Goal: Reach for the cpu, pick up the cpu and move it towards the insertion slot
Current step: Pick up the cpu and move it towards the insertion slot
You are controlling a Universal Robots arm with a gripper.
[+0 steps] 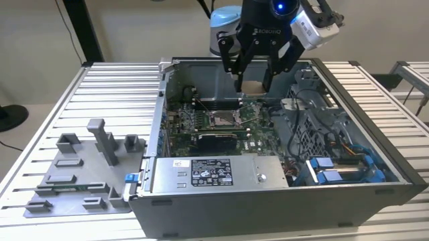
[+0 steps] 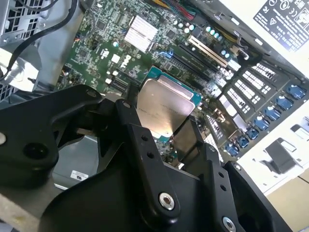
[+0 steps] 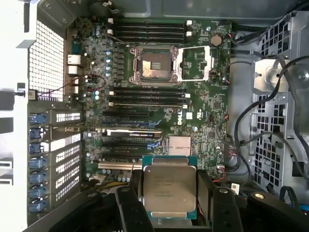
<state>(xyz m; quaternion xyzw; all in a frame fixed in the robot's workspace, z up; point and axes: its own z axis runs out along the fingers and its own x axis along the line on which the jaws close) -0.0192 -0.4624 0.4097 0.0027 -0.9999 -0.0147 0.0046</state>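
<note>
My gripper hangs inside the open computer case, shut on the cpu, whose metal top faces the exterior camera. In both wrist views the cpu shows its silvery metal face and green rim, clamped between the black fingers. The insertion slot is a square silver-framed socket with a dark centre on the green board, its cover frame swung open beside it. The cpu is held above the board, a little behind and to the exterior view's right of the slot.
The grey case stands on a slatted metal table. A grey plastic fixture plate with blocks lies at the exterior view's left. Cables and a drive cage crowd the case's right side; a power supply sits at its front.
</note>
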